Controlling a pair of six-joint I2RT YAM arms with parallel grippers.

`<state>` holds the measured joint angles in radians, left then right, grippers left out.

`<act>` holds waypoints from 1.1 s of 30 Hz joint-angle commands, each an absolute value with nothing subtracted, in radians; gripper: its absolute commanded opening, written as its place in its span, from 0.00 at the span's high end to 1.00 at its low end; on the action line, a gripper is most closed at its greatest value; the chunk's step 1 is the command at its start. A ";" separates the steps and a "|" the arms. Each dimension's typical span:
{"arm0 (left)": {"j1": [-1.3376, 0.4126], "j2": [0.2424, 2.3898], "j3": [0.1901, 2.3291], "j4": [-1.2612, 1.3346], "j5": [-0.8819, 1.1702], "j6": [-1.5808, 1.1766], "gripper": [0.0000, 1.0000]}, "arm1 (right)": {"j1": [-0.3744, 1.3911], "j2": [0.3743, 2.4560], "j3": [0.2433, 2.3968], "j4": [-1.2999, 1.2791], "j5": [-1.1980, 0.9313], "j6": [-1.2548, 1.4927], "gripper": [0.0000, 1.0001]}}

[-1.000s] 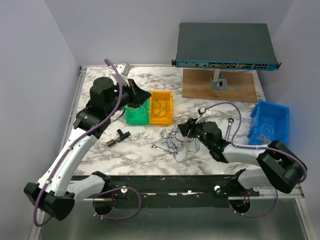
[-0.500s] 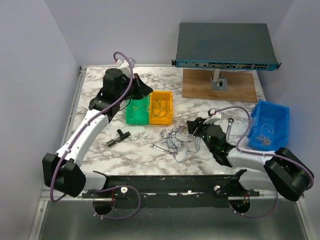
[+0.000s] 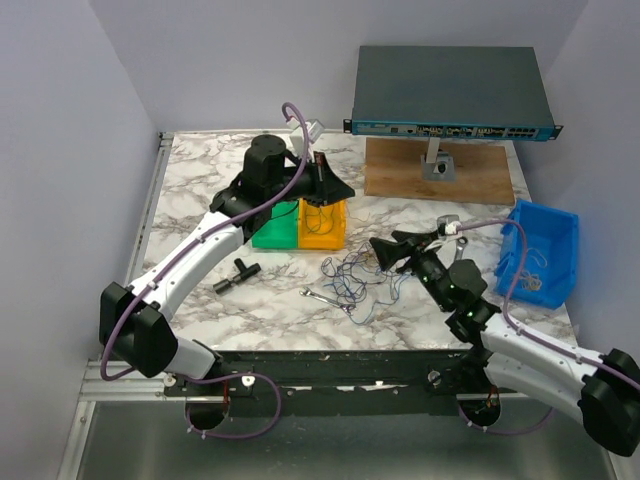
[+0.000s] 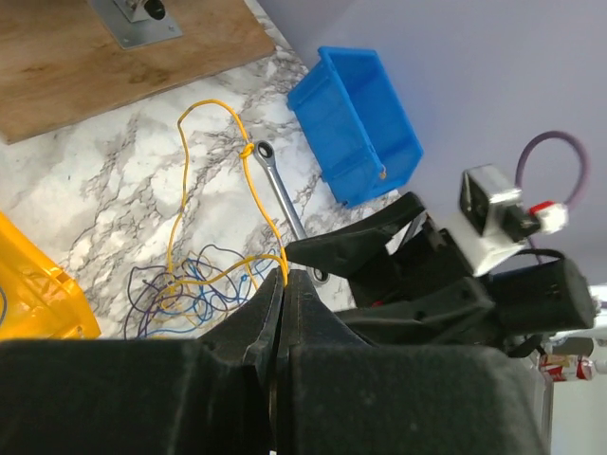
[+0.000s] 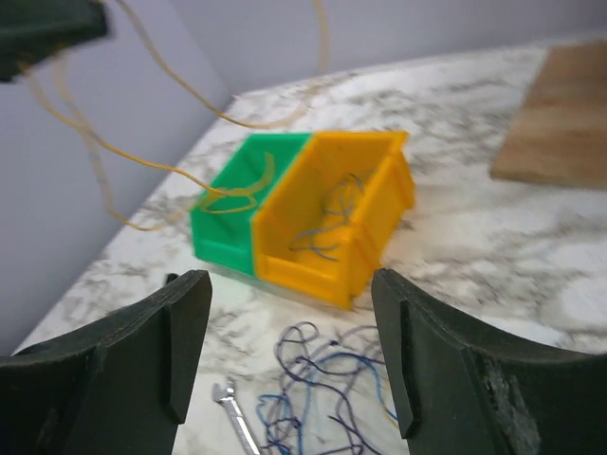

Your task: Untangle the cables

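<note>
Left tool: pinched shut on yellow wire; has swung over orange bin, drawing the strand right. Right tool: spread wider, empty, lifted; cables on bench below, just ahead; one strand apparently separating.

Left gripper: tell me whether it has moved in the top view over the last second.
Yes. The left gripper, shut on a yellow cable, has swung right, from above the green bin to above the orange bin.
</note>
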<state>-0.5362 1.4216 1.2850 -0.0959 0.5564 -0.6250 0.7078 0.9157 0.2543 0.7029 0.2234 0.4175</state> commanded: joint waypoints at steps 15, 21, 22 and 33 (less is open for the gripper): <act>-0.719 1.437 1.386 -0.254 0.541 -0.520 1.00 | 0.713 0.912 0.598 0.383 -0.167 0.336 0.00; -0.738 1.422 1.393 -0.294 0.549 -0.523 1.00 | 0.713 0.915 0.606 0.374 -0.152 0.296 0.00; -0.741 1.421 1.394 -0.303 0.554 -0.524 1.00 | 0.713 0.910 0.603 0.378 -0.168 0.286 0.00; -0.757 1.420 1.387 -0.281 0.634 -0.578 1.00 | 0.713 0.877 0.562 0.405 -0.225 0.276 0.67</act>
